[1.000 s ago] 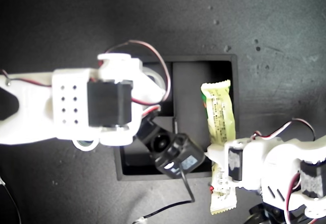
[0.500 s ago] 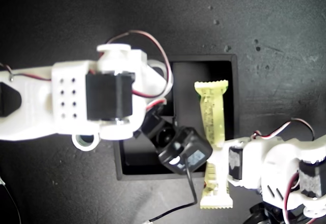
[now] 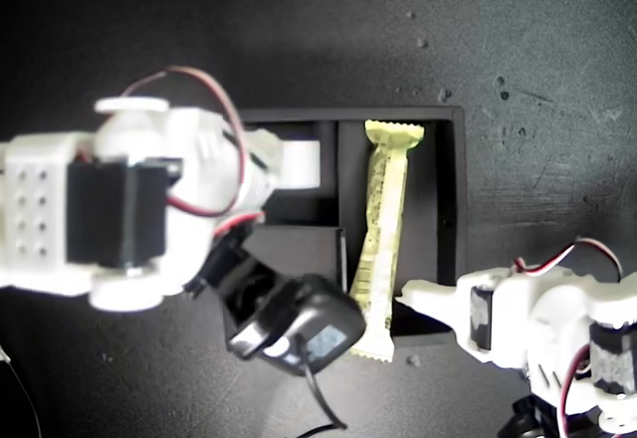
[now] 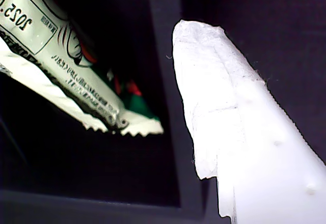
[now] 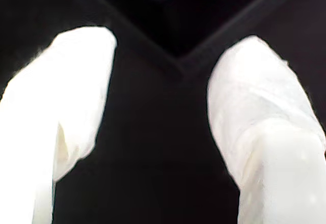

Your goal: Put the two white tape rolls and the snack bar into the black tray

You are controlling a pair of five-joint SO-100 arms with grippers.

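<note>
Snack bar (image 3: 384, 239) now dropped into the black tray (image 3: 453, 209)'s long compartment; my first end effector (image 3: 423, 299) released it, my second end effector (image 5: 160, 112) gapes empty.

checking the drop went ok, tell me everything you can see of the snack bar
The snack bar is a long narrow bar in a pale yellow-green wrapper with crimped ends, small print and red and green marks in the first wrist view. It lies lengthwise in the tray's long compartment, slightly slanted and twisted. Its near end sticks out over the rim at the exterior view's bottom. Neither gripper holds it; my first gripper's fingertip is beside it.
</note>
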